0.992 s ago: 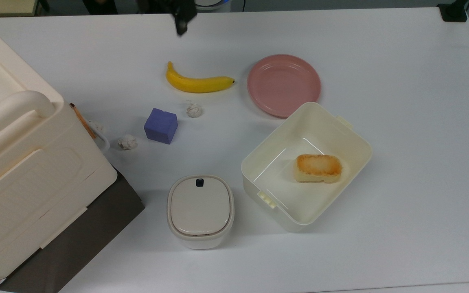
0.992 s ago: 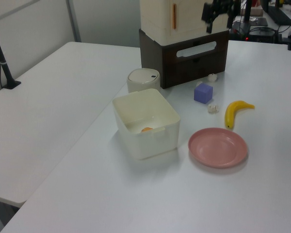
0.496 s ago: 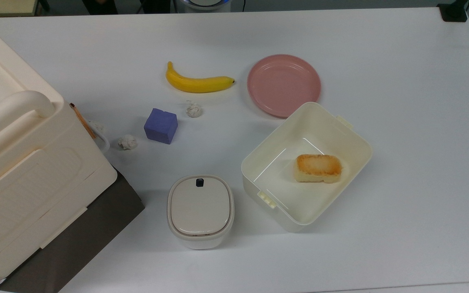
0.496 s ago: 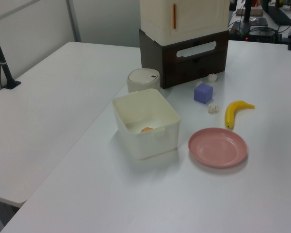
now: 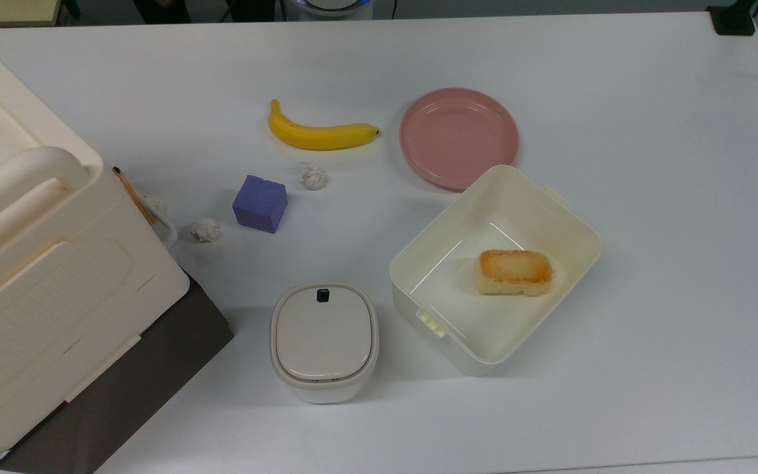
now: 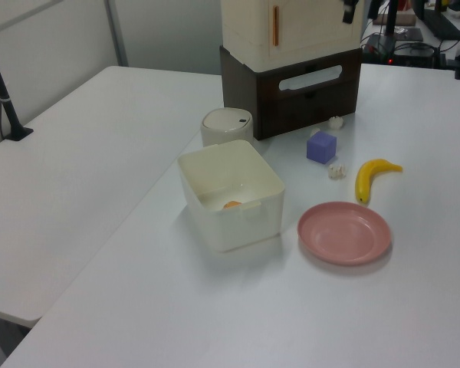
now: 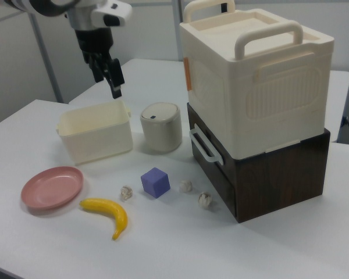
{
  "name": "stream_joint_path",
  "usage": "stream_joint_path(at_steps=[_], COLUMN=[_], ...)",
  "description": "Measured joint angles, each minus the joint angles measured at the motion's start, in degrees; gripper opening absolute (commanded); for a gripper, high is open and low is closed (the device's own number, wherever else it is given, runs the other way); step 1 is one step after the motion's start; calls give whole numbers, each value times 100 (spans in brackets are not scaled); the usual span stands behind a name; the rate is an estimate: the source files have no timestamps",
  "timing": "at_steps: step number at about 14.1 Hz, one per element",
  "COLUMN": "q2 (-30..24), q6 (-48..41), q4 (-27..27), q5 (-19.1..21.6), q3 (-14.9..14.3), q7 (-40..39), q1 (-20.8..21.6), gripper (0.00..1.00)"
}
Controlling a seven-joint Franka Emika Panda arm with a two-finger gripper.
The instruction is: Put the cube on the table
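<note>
Blue-purple, the cube sits flat on the white table in the top view, between two crumpled paper balls and below the banana. In the left view it rests near the dark drawer box. In the right view the gripper hangs high above the cream bin, fingers wide apart, holding nothing.

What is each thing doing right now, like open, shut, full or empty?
cube: sitting on the table, nothing holding it.
gripper: up in the air, holding nothing.
pink plate: empty.
cream bin: open, with a toasted bread piece inside.
small round container: lid shut.
banana: lying flat, unpeeled.
big cream box: lid on, stacked on a dark brown box.
</note>
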Motion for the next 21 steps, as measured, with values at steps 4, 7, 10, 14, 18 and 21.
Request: stream_joint_path(at_steps=[4,7,10,14,18,21], q2=[148,150,179,200,198,198], q6=[205,205,356,394,394,394], q4=[-55,-64,-284,-355,-354,-354], q5=[-102,-119,-141,-153,-156,-158], q3=[-9,-11,113,215,216,216], q7=[10,10,-23,-23,-23,-24], q1=[-8,-24,-21,-14,-18,-18], gripper=[100,100,100,100,100,100])
